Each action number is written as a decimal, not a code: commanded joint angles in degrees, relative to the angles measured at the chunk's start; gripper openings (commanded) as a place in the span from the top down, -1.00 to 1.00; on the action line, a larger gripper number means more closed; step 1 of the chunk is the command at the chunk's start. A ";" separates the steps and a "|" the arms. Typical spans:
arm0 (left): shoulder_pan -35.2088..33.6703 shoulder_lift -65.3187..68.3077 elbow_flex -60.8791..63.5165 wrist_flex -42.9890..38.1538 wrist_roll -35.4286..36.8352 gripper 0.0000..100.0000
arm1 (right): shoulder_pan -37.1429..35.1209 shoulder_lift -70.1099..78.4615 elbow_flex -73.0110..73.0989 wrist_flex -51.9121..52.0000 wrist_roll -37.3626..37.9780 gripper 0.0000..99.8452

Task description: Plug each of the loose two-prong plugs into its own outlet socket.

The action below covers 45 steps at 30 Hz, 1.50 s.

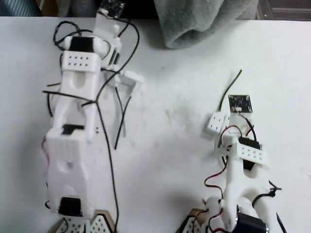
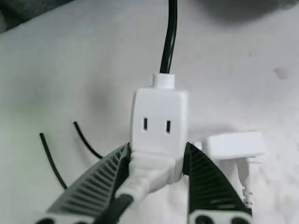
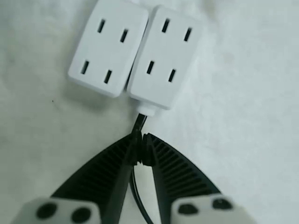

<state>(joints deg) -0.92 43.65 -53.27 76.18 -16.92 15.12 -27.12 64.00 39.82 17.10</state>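
The left gripper is closed narrowly about a white plug that looks seated in the near socket of a small outlet block. The block lies on the surface, its other socket empty and its black lead running off from the far end. The right gripper is pinched shut on a thin black cord just where it leaves one of the twin outlet blocks. The twin blocks lie touching side by side, every socket on them empty.

Whether the plug's prongs are fully home cannot be told. If they are not, letting go or drawing back could leave the plug half in, or pull it out again. The small block seems light and unanchored, so a further push would likely slide it along the surface rather than seat the plug. On the right, a hold on the cord rather than on a block body gives poor control. A tug could swing the twin blocks apart or strain the cord at its neck. Loose black wires lie near the left gripper, and in the high view dark cables drape beside that arm; either could snag as it moves
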 commanded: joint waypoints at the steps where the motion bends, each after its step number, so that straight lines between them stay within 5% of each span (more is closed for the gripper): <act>1: 1.10 15.96 -24.18 1.23 0.62 0.95 | -0.48 0.04 -0.26 -0.66 -0.18 0.95; 5: 2.59 25.89 -33.32 1.41 0.70 0.87 | -0.48 0.04 -0.26 -0.75 -0.18 0.95; 10: 2.77 28.18 -34.20 5.10 0.97 0.33 | -0.48 0.04 -0.26 -0.75 -0.18 0.95; 12: 2.77 26.68 -34.20 7.12 0.97 0.26 | -0.48 0.04 -0.26 -0.75 -0.18 0.95; 23: -2.33 12.62 -34.20 15.12 0.70 0.25 | -0.48 0.04 -0.26 -0.75 -0.18 0.95; 32: -14.20 -2.77 -33.93 25.76 -5.45 0.25 | -0.48 0.04 -0.26 -0.57 -0.09 0.95; 39: -28.35 -6.37 -33.49 26.37 -5.80 0.25 | -0.57 0.04 -0.26 -0.40 -0.09 0.95; 45: -35.12 -8.84 -16.88 26.37 -9.41 0.25 | -0.57 0.04 -0.18 -0.40 -0.09 0.95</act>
<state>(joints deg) -33.01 40.22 -80.62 102.37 -24.92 15.12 -27.12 64.00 39.82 17.10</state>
